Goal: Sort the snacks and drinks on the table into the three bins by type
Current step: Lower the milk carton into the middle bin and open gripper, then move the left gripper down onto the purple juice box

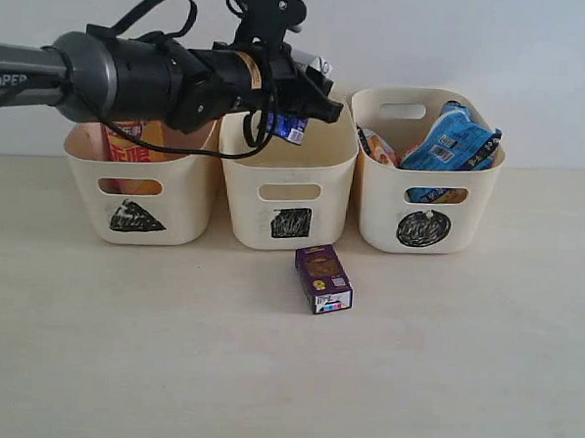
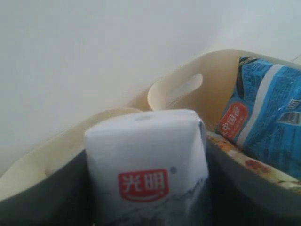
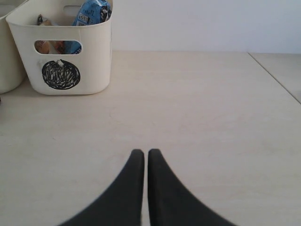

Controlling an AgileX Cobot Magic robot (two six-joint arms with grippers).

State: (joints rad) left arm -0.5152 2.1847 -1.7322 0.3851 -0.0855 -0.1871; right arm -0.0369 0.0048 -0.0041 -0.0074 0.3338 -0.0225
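My left gripper [image 1: 303, 110] is shut on the blue-and-white carton [image 1: 289, 127], holding it above the middle bin with the square mark [image 1: 290, 222]. In the left wrist view the carton [image 2: 146, 165] fills the space between the jaws, its red logo facing the camera. The dark purple carton [image 1: 323, 278] lies on the table [image 1: 284, 376] in front of the middle bin. A chip tube [image 1: 132, 140] stands in the triangle bin [image 1: 138, 217]. The blue packet [image 1: 452, 141] and an orange-white packet [image 1: 378, 146] sit in the circle bin [image 1: 424, 229]. My right gripper [image 3: 144, 154] is shut and empty over bare table.
The circle bin [image 3: 61, 56] stands at the far left of the right wrist view, with the blue packet [image 3: 94, 10] poking out. The table's edge [image 3: 277, 80] runs along the right there. A pale wall rises behind the bins.
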